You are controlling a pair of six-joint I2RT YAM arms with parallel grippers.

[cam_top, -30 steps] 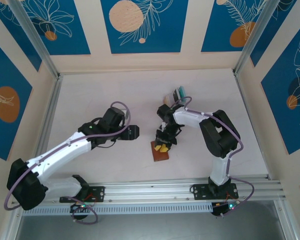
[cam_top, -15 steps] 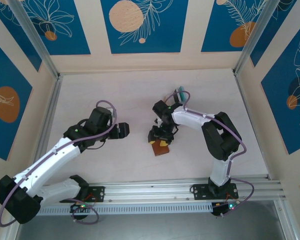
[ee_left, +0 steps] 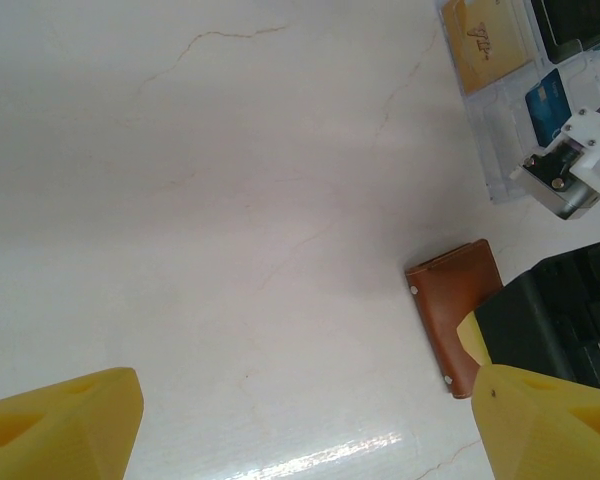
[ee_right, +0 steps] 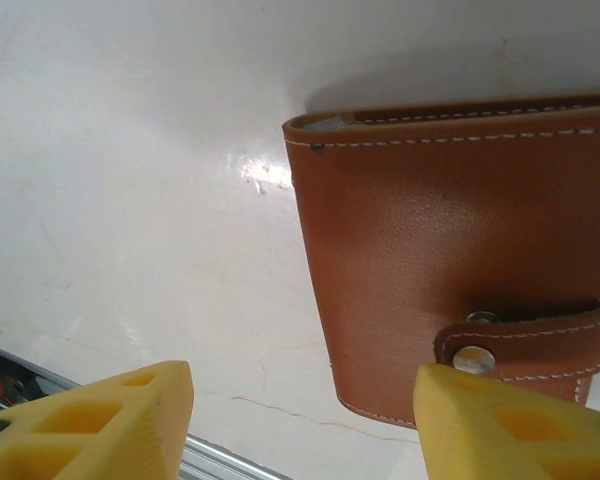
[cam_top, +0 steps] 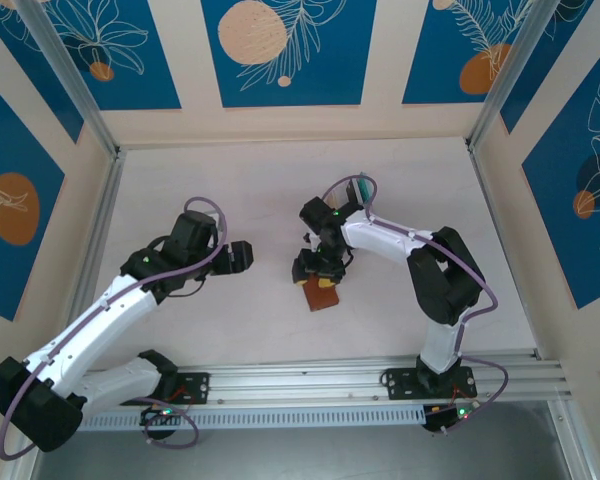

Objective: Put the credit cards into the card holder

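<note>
The card holder (ee_right: 440, 240) is a closed brown leather wallet, lying flat on the table with its snap tab (ee_right: 525, 345) unfastened. My right gripper (ee_right: 300, 425) hangs open just above it, and its right finger (ee_right: 510, 425) overlaps the tab end. From above, the right gripper (cam_top: 315, 266) covers the far end of the card holder (cam_top: 321, 296). My left gripper (cam_top: 242, 257) is open and empty, well to the left of the card holder (ee_left: 452, 310). The credit cards stand in a clear rack (ee_left: 500, 130): a cream card (ee_left: 485, 35), a blue card (ee_left: 548, 97) and a black card (ee_left: 580, 20).
The clear rack (cam_top: 356, 190) sits behind the right arm's wrist, towards the back of the table. An aluminium rail (cam_top: 310, 380) runs along the near edge, and the patterned walls close the sides. The pale tabletop (ee_left: 230, 200) lies open between the two grippers.
My left arm has pulled back to the left, away from the wallet. My right gripper has shifted left and slightly farther back over the wallet. The wallet has stayed roughly where it was.
</note>
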